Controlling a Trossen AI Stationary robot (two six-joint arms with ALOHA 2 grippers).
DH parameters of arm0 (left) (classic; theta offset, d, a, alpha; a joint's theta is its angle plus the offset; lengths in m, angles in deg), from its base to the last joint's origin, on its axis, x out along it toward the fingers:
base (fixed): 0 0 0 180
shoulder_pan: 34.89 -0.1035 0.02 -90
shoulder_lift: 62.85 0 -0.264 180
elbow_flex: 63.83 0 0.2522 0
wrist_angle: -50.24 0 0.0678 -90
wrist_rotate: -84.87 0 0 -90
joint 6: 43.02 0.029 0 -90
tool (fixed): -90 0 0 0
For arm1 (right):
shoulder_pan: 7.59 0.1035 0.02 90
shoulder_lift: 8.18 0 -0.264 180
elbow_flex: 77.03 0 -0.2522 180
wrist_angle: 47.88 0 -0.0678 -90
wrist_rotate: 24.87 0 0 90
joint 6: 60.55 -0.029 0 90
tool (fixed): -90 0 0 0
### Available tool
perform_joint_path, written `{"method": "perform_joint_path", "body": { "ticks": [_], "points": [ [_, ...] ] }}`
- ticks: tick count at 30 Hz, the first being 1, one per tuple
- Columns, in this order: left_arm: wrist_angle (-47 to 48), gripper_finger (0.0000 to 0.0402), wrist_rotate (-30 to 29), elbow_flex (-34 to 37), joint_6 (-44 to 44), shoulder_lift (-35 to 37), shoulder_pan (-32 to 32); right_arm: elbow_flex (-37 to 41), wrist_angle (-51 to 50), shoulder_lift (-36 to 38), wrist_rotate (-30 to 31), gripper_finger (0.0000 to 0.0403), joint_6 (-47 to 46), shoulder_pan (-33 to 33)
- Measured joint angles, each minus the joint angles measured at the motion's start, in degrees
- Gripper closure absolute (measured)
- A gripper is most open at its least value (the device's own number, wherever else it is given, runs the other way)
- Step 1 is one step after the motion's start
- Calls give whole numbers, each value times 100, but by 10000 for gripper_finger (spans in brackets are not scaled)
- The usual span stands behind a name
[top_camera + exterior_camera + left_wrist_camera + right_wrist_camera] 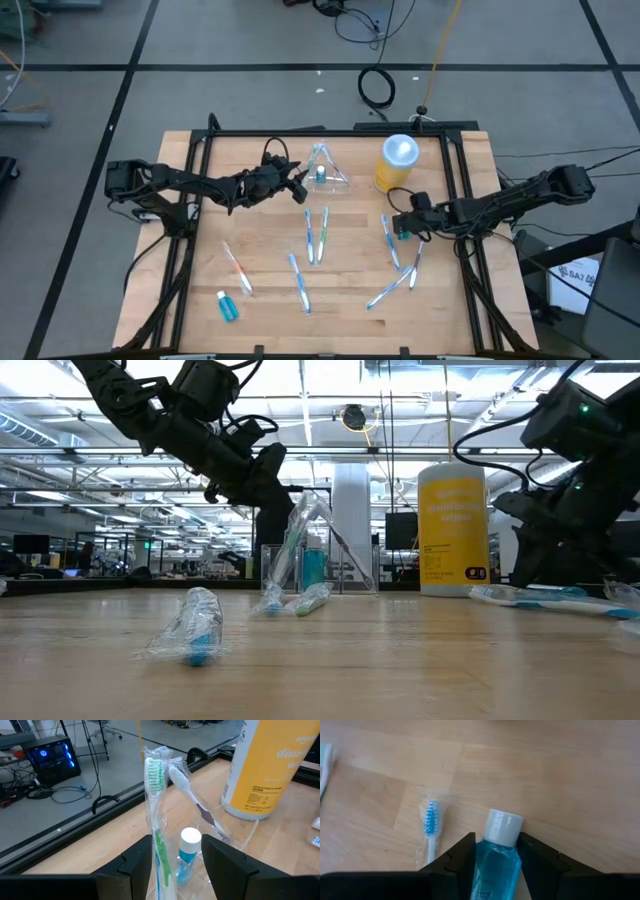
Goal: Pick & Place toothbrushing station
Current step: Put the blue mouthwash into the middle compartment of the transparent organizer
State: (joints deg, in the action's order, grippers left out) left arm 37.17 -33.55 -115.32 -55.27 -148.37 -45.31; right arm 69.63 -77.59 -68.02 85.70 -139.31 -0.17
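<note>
The left pincer stood part open in the air beside the light, slippery, see-through plastic cup-like holder; grip its thin rim gently. The right pincer stood part open around a small blue bottle on the tabletop.

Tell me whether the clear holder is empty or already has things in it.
Not empty. The clear holder holds a small blue bottle and two wrapped toothbrushes that lean out over its rim, seen from the left wrist.

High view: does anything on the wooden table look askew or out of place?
Yes. Wrapped toothbrushes lie scattered at odd angles, and a small blue bottle with a white cap lies on its side near the front edge. Two wrapped brushes lean crookedly out of the clear plastic holder.
</note>
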Motion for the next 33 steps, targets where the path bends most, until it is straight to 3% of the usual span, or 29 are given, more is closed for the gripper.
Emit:
{"method": "perform_joint_path", "body": {
  "ticks": [14, 26, 33],
  "points": [
    [-179, 224, 365, 0, -31, 0, 145, 3, 1400, 88, 35, 274, 1556, 4],
    [-1017, 224, 1216, 0, -160, 0, 467, -6, 4496, 158, 361, 274, 4530, 7],
    [-1389, 224, 1390, 0, 3, 0, 664, -8, 5816, -104, 366, 285, 5530, 7]
  ]
}}
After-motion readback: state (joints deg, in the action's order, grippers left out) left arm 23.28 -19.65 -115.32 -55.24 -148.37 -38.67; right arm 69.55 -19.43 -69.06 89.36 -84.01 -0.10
